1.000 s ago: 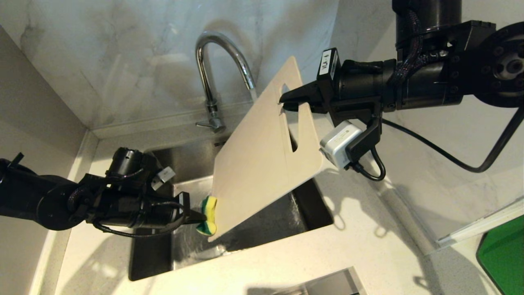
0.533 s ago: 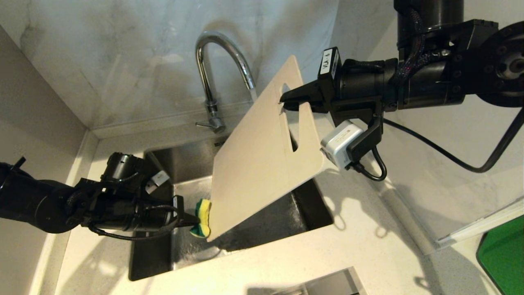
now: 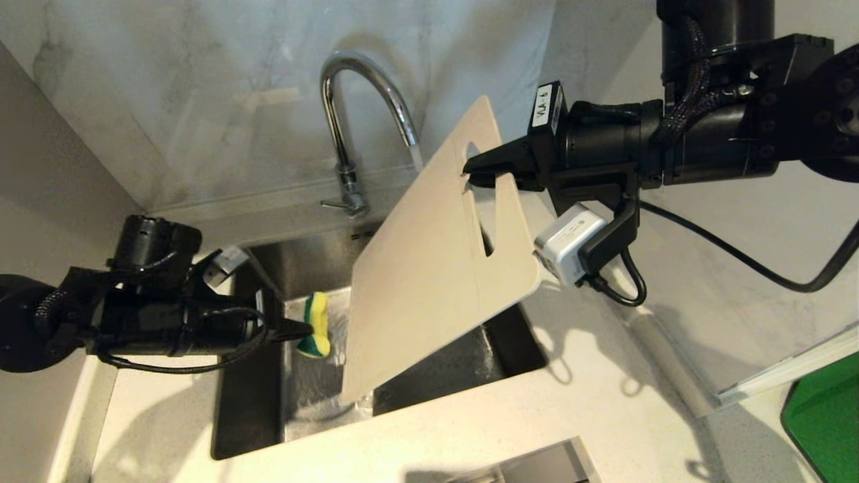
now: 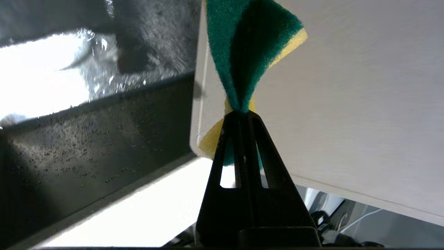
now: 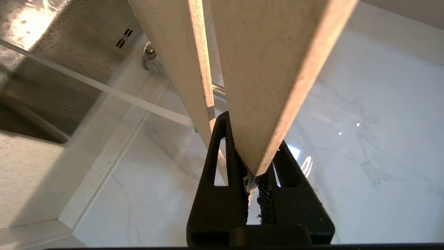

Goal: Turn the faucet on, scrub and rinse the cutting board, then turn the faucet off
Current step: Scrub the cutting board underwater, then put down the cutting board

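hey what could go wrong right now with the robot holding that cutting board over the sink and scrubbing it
1. The right gripper pinches the cutting board only at the strip beside its handle slot, tilted over the sink; sponge pressure might twist it loose.
2. The left gripper holds the sponge squeezed thin at its middle, near the board's lower corner, so it may slip off the edge.
3. Water from the faucet hitting the tilted board could splash onto the counter.

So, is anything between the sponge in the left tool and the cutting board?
Nothing visible. The left tool pinches the sponge over the sink, just beside the cutting board edge, with open air between them.
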